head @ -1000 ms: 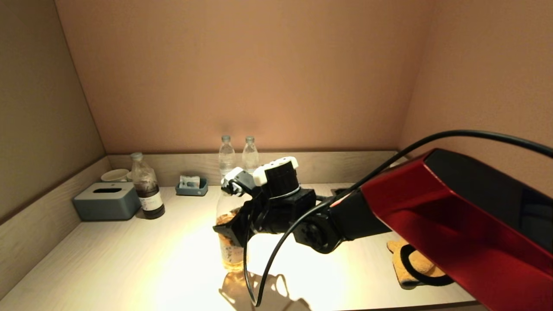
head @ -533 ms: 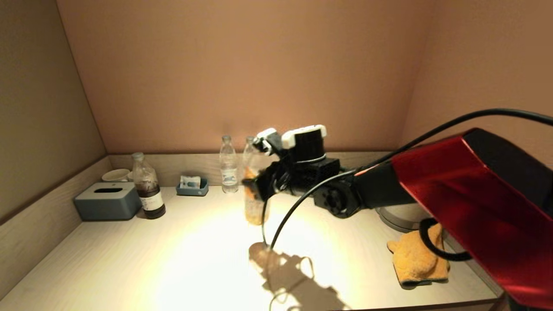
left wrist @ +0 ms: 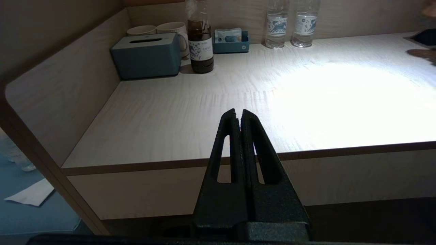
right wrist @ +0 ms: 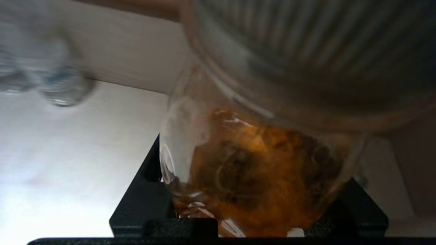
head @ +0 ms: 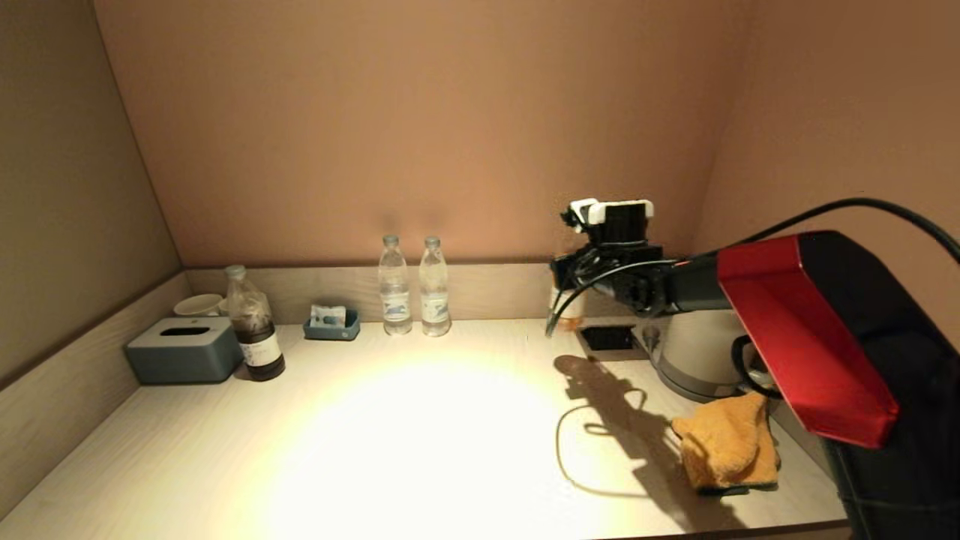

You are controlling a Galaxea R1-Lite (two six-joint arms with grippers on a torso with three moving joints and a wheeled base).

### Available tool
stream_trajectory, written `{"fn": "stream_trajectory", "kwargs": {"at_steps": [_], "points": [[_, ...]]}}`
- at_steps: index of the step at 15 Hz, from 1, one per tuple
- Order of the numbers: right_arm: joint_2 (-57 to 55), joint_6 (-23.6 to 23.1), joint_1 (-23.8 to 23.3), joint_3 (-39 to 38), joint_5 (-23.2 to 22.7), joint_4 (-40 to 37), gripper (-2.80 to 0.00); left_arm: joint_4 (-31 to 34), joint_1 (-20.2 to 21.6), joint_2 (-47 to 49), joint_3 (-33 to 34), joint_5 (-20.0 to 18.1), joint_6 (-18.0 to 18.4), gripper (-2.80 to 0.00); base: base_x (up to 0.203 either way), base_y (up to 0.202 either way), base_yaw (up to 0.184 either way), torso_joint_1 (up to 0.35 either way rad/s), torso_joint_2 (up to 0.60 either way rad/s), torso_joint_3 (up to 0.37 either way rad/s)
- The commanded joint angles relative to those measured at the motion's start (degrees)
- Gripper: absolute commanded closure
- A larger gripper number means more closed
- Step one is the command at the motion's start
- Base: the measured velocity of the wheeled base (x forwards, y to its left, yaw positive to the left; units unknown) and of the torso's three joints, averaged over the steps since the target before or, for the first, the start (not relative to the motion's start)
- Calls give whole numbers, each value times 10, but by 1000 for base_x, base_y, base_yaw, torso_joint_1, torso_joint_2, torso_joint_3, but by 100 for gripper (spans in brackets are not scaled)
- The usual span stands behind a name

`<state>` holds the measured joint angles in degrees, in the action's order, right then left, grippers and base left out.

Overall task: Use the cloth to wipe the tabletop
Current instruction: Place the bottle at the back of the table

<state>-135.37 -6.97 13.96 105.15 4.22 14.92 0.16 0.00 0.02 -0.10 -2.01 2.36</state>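
The orange cloth [head: 726, 442] lies crumpled on the pale wooden tabletop [head: 420, 435] at the front right, untouched. My right gripper [head: 571, 289] is shut on a clear bottle of amber drink [head: 568, 309] and holds it at the back right, above the table beside the kettle. In the right wrist view the bottle [right wrist: 259, 170] fills the space between the black fingers [right wrist: 146, 190]. My left gripper [left wrist: 238, 114] is shut and empty, parked above table height before the table's front edge [left wrist: 340, 149].
Along the back wall stand two water bottles [head: 394, 289], a dark bottle [head: 255, 326], a grey tissue box [head: 186, 349], a blue tray [head: 332, 324] and cups [head: 199, 304]. A kettle [head: 701, 352] and a black socket recess [head: 607, 337] sit at the back right.
My right gripper has carried the amber bottle from the table's middle front up and back to the right, near the kettle. The cloth and left arm have not moved.
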Motion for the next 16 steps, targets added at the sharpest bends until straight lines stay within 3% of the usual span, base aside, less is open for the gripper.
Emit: {"fn": "stream_trajectory", "kwargs": {"at_steps": [1,16], "points": [[-38,2,-13,29,70,-38,0,0,0,1,0,0,0,0,0,0,0,0,0,0],[-28,50,-26,9,87,-74,0,0,0,1,0,0,0,0,0,0,0,0,0,0]]}}
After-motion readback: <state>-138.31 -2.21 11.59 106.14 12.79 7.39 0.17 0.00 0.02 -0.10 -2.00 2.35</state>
